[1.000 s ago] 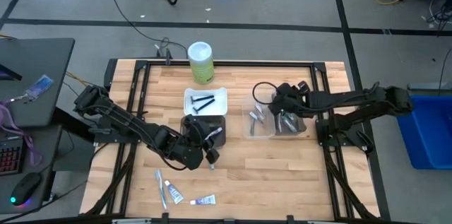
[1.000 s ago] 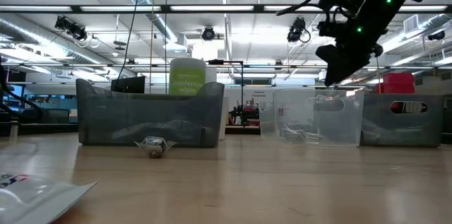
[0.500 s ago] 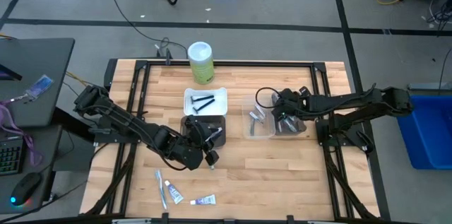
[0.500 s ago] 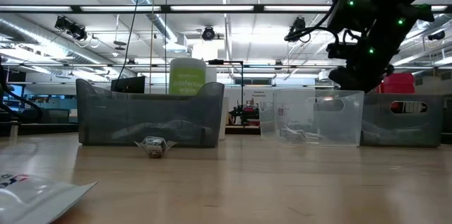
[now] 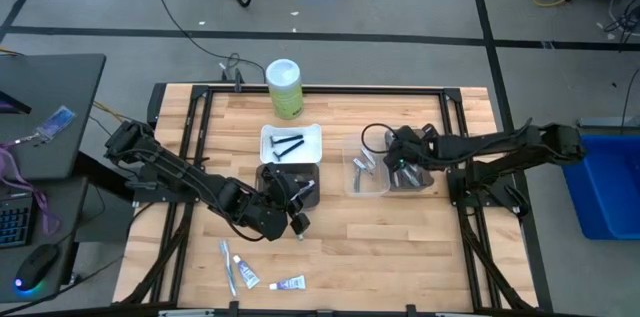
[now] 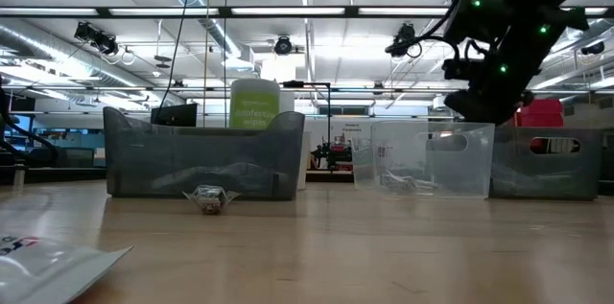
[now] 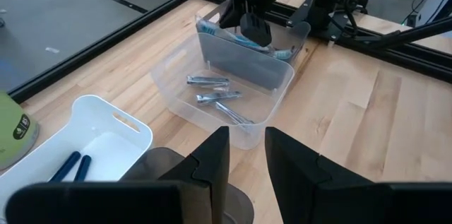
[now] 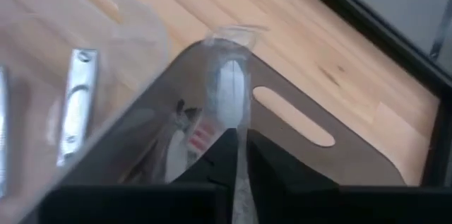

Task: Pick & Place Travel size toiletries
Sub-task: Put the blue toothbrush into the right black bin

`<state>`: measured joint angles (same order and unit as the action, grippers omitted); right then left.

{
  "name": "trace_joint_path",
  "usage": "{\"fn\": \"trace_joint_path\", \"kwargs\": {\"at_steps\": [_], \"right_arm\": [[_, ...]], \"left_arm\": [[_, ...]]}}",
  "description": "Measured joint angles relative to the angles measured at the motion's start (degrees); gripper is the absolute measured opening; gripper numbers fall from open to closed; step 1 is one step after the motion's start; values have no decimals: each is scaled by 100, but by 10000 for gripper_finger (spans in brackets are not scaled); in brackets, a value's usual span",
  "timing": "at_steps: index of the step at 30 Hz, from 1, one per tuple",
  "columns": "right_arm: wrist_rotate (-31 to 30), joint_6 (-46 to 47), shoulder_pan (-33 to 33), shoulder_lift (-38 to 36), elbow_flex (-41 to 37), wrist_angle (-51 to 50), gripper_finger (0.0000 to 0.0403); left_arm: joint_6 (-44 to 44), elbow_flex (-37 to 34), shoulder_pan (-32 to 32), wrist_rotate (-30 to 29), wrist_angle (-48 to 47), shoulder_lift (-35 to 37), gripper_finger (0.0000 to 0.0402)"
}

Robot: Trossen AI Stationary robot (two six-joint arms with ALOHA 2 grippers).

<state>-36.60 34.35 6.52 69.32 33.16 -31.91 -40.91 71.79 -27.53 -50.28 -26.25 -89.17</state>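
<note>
The right tool (image 5: 400,167) hangs over the grey tray (image 5: 418,179) beside the clear tray (image 5: 367,175), fingers nearly together on something pale and slim – a toothbrush, at a guess. It has dropped lower and slid in over the trays since a second ago. The left tool (image 7: 246,155) waits, a narrow gap between its fingers, holding nothing, by the dark tray (image 5: 290,179). Toothpaste tubes (image 5: 288,283) lie loose at the table's (image 5: 380,247) near edge – light, soft, slick; best pinched mid-body, across the width.
</note>
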Motion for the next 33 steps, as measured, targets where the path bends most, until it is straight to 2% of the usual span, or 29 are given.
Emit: {"fn": "trace_joint_path", "kwargs": {"at_steps": [5, 12, 15, 33], "right_arm": [[358, 434, 0, 0, 459, -721, 11], [1091, 1569, -34, -7, 803, -1763, 8], [1270, 1727, -74, -7, 692, -1745, 7], [1381, 1770, -98, -4, 470, -1662, 10]], "left_arm": [[0, 0, 0, 0, 0, 0, 100], [0, 1, 0, 48, 2, 0, 100], [0, 2, 0, 52, 1, 0, 100], [-42, 2, 0, 63, 5, 0, 100]]}}
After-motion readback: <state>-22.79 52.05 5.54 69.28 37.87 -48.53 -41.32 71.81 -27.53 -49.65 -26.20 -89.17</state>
